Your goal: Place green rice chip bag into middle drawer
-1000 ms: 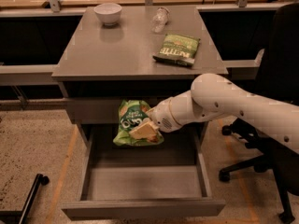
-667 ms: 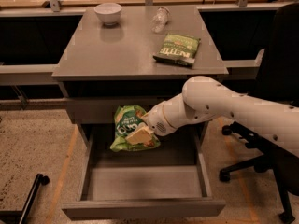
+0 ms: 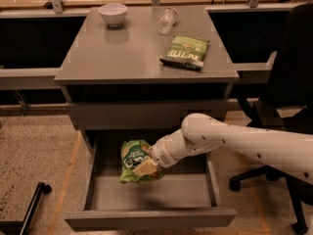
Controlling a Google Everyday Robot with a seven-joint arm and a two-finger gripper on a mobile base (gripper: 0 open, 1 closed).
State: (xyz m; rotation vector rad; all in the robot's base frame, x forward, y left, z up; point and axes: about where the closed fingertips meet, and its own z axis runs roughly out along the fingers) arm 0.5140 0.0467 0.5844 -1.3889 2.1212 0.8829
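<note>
The green rice chip bag, a crinkly light-green pouch with a round dark-green logo, hangs in the air over the open middle drawer, above the left half of its grey floor. My gripper is shut on the bag's right side, and its pale fingers cover part of the pouch. My white arm reaches in from the right, across the drawer's right wall. The drawer is pulled far out of the grey cabinet and nothing else shows inside it.
On the cabinet top stand a white bowl, a toppled clear plastic cup and a flat dark-green bag with white text. A black office chair stands at the right. A black castor leg lies at the lower left.
My gripper has carried the bag down and a little to the left, lower into the drawer opening. The drawer and the things on the cabinet top have not moved.
</note>
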